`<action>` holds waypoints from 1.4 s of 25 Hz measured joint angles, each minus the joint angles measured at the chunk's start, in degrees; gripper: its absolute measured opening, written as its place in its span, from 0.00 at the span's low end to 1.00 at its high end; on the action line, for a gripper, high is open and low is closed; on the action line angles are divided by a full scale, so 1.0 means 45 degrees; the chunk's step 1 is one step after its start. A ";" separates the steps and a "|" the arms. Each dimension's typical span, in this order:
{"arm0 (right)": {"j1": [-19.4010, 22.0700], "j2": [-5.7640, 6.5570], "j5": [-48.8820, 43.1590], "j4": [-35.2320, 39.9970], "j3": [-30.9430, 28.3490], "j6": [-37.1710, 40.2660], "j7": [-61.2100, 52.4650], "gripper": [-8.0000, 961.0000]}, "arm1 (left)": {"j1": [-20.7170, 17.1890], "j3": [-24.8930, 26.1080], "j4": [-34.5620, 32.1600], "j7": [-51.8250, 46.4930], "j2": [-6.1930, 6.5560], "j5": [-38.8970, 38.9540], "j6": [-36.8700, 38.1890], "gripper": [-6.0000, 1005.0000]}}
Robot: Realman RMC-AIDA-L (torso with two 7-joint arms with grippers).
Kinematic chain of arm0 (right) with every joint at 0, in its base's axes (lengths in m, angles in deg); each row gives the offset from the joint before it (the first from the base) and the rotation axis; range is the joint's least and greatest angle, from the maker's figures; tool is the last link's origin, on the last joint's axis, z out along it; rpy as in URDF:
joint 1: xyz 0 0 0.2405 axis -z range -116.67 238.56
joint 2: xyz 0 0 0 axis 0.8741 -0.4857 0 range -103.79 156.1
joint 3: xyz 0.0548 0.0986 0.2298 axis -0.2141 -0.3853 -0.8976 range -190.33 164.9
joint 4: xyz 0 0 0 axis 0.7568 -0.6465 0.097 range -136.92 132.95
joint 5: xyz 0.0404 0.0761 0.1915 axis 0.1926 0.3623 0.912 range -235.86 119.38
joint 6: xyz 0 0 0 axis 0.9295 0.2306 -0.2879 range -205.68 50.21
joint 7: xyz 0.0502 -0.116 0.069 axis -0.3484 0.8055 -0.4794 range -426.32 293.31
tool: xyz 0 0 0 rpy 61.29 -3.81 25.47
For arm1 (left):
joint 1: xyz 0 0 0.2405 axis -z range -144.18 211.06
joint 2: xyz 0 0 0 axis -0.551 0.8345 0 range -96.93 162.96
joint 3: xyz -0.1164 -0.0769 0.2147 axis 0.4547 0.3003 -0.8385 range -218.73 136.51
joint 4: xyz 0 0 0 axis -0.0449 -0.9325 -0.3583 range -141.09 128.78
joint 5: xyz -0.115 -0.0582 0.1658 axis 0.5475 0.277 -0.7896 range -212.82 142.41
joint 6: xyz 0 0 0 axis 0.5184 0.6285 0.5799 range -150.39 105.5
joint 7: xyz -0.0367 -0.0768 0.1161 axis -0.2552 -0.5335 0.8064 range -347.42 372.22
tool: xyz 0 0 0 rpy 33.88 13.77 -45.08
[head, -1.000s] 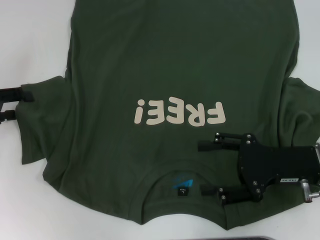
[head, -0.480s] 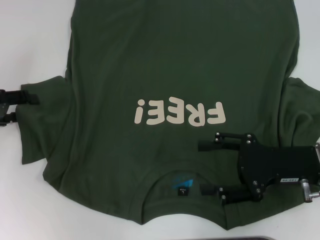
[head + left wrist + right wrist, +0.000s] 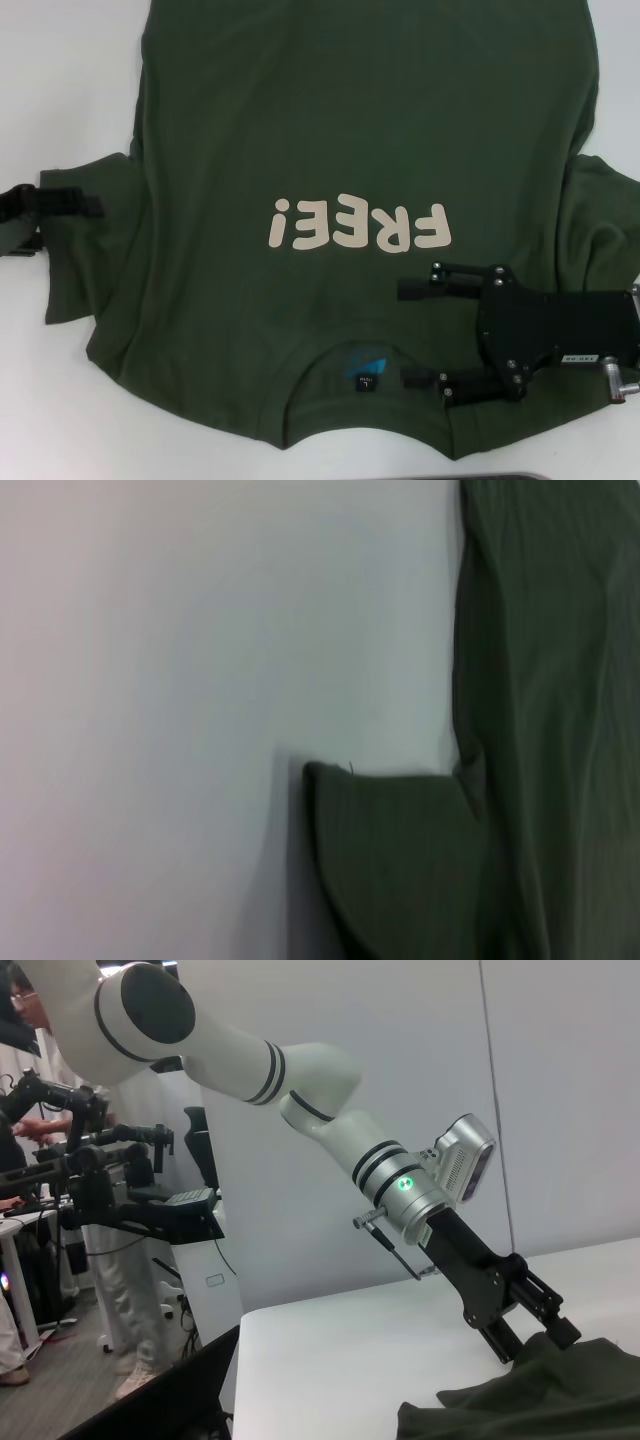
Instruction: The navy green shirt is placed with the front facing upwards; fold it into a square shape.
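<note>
Looking at risks: mostly sloppy grabs on soft cloth, nothing dramatic.
Shirt spot: navy green shirt point(image 3: 350, 140) spread face up on the white bench point(image 3: 60, 80), cream lettering point(image 3: 357, 226) reading upside down from the head view, collar point(image 3: 365, 385) and neck tag point(image 3: 366, 381) at the near edge.
Left hand: left hand point(image 3: 45, 215) at the outer edge of the left sleeve point(image 3: 85, 240), one dark finger reaching onto the fabric; open, not clenched.
Right hand: right hand point(image 3: 410, 335) hanging over the right shoulder area just beside the collar, fingers spread apart, gripping nothing.
Risk one: pinching only the top layer at the sleeve, so the under layer stays put and the fold comes out lopsided.
Risk two: sleeve already creased and bunched near its hem, likely to carry that wrinkle into the fold and spoil a clean square.
Risk three: right hand sitting so close to the collar, could snag the ribbing or tag and drag the neckline off line.
Risk four: uneven pull between both sides, skewing the whole body on the slick bench.
Progress guess: barely started, no fold made yet.
</note>
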 joint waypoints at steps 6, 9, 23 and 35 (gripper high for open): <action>0.0000 0.0007 0.0009 0.0000 -0.0004 0.0000 0.0001 0.90 | 0.0034 -0.0077 -0.0179 0.0026 0.0050 0.0008 0.0253 0.76; 0.0000 0.0009 0.0023 0.0000 -0.0004 0.0000 0.0000 0.90 | 0.0119 -0.0222 -0.0220 0.0066 0.0068 -0.0029 0.0362 0.67; -0.0118 0.0008 0.0029 0.0000 -0.0024 0.0000 0.0000 0.90 | 0.0131 -0.1201 -0.0831 0.0311 0.0071 -0.0091 0.0544 0.31; -0.0117 0.0007 0.0027 0.0000 -0.0024 -0.0010 0.0000 0.90 | 0.0151 -0.0952 -0.1174 0.0456 0.0206 0.0005 0.1565 0.06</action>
